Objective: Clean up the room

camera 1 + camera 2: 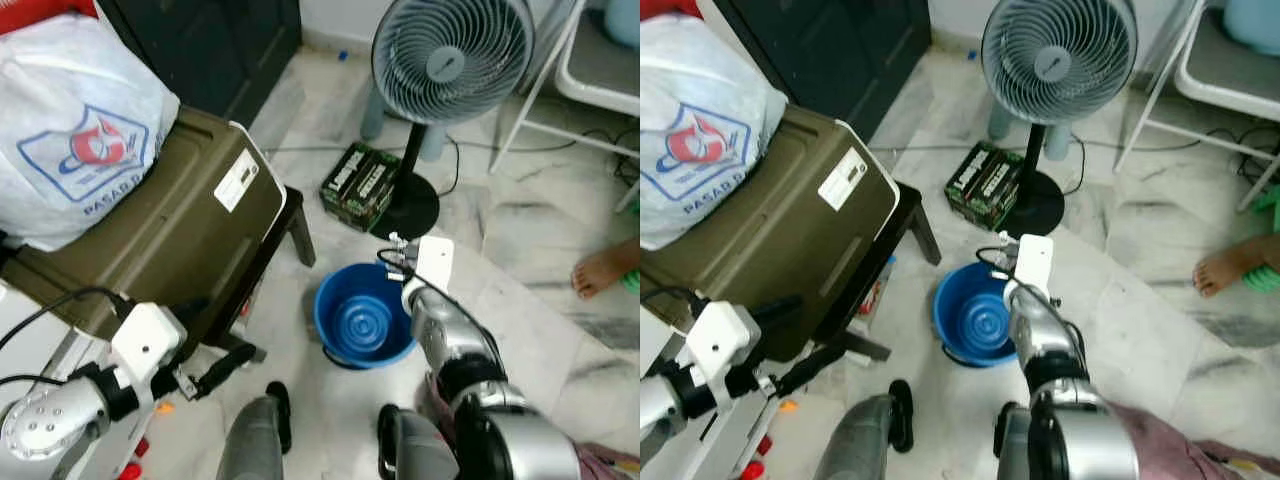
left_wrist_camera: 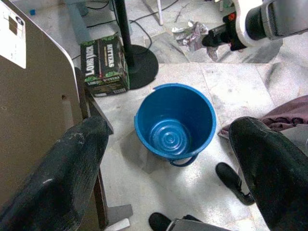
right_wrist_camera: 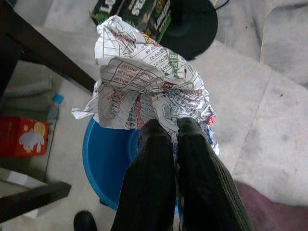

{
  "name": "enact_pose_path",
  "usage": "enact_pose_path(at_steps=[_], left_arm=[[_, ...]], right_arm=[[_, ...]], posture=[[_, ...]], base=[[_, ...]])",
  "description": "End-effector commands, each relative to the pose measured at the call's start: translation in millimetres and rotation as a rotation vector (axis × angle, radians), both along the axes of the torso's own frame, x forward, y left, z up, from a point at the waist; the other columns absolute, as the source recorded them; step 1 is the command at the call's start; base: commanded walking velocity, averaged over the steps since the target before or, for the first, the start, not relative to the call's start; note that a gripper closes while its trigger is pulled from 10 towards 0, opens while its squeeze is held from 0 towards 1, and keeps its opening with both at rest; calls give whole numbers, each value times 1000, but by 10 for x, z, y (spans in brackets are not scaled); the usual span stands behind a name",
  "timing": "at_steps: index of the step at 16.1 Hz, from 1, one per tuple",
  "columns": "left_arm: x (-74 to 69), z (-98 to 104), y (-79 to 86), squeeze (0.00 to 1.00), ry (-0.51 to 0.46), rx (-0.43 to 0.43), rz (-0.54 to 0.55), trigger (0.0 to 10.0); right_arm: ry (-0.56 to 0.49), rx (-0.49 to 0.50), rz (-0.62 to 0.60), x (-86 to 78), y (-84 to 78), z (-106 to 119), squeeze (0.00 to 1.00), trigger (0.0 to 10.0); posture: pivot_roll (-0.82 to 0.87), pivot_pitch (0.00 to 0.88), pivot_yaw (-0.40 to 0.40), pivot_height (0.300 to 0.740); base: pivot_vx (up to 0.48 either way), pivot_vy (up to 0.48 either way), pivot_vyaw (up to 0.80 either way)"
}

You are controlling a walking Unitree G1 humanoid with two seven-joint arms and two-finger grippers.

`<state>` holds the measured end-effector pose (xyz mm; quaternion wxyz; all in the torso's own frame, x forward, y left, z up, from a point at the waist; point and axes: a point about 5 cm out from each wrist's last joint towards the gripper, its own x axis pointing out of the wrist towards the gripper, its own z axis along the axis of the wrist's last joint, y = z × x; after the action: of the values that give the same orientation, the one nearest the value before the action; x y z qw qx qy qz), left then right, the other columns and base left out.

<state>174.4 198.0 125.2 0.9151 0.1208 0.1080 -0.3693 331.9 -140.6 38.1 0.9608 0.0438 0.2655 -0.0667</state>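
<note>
Currently a crumpled printed paper (image 3: 149,91) is pinched between the closed fingers of the right gripper (image 3: 175,132), held above the blue bucket (image 1: 362,316) on the floor. Release over it is called for next. The left gripper (image 2: 168,159) is spread wide, empty.

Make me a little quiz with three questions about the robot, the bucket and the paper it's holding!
1. Where is the crumpled paper?
A. Lying inside the bucket
B. Pinched in the right gripper above the bucket
C. On top of the green box

2. What colour is the bucket?
A. Red
B. Yellow
C. Blue

3. How is the left gripper?
A. Open, holding nothing
B. Shut on the paper
C. Shut on the fan

Answers: 1 B, the right wrist view shows the black fingers closed on the paper over the bucket's rim. 2 C, it is plainly blue. 3 A, the left wrist view shows its fingers wide apart.
</note>
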Motion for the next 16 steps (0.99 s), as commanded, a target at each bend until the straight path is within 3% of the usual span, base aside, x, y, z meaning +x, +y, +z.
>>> enact_pose_path(at_steps=[1, 4, 10, 11, 12, 13, 16], left_arm=[[-43, -58, 54, 0, 27, 25, 7, 10000], [-54, -290, 61, 0, 54, 34, 33, 10000], [6, -316, 35, 0, 32, 33, 28, 10000], [18, -315, 30, 0, 28, 31, 26, 10000], [26, -317, 27, 0, 23, 30, 26, 10000], [33, -318, 26, 0, 19, 28, 27, 10000], [64, -319, 29, 0, 15, 29, 29, 10000]], right_arm=[[46, 25, 6, -67, 52, -110, 0, 10000], [42, 20, -5, -34, 27, -100, 0, 10000], [21, 40, -6, 40, 6, -37, 0, 10000], [18, 59, -2, 44, 16, -36, 133, 10000], [12, 53, 2, 49, 19, -31, 761, 10000], [5, 54, 4, 54, 24, -25, 984, 10000], [-12, 72, -13, 73, 2, -1, 1000, 10000]], posture=[[287, 342, 125, 740], [303, 347, 125, 740], [301, 339, 119, 740], [301, 339, 119, 740], [301, 339, 120, 740], [301, 338, 120, 740], [301, 336, 119, 740]], base=[[0, 0, 0], [0, 0, 0], [0, 0, 0], [0, 0, 0], [0, 0, 0], [0, 0, 0], [0, 0, 0]])
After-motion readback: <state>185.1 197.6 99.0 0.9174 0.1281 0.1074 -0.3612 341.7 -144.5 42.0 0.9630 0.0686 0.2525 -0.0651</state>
